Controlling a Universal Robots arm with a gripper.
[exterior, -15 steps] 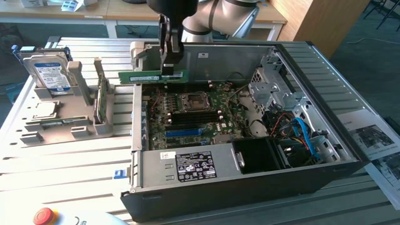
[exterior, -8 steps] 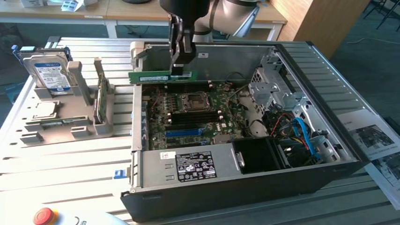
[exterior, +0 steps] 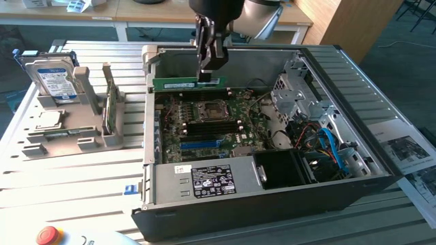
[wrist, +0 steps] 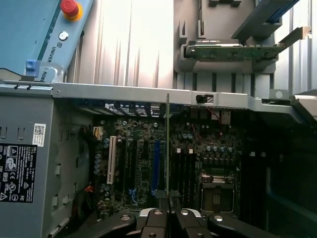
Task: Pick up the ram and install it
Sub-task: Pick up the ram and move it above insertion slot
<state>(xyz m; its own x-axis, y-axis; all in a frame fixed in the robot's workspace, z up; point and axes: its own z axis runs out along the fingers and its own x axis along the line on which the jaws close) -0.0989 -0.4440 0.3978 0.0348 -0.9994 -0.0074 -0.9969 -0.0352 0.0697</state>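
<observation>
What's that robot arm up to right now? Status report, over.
Gripper shut on the ram. Ram held on edge above the motherboard in the open computer case, not yet slotted. Nothing seen blocking below it.

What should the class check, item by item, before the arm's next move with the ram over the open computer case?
1. Claw shut on the long thin green ram stick: ok.
2. Stick hangs above the green motherboard, not touching it: ok.
3. Stick runs parallel to the black memory slots: ok.
4. Slots empty: ok.
5. Stick centred over one slot: cannot tell.
6. Slot latches open: cannot tell.
</observation>
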